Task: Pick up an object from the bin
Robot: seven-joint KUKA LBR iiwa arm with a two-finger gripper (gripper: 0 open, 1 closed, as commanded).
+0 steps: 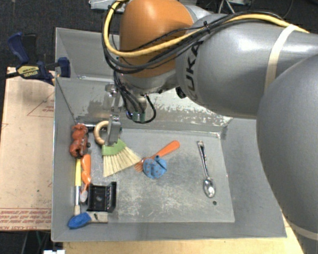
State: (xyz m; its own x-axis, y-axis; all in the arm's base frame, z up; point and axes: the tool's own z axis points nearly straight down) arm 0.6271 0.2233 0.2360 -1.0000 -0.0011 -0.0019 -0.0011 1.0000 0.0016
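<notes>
My gripper (114, 132) hangs under the orange cover at the bin's back left. Its tip is just above the green top of a small hand brush (118, 159) with pale straw bristles. A wooden ring (99, 133) lies right beside the tip on its left. A brown toy figure (79, 140) lies further left against the bin's wall. I see nothing held in the gripper.
A blue lump (156, 168) with an orange-handled tool (167, 149) lies in the middle, and a metal spoon (205, 169) to the right. Along the left wall lie an orange stick (85, 168), a yellow pencil (78, 184), a black block (101, 196) and a blue piece (79, 220).
</notes>
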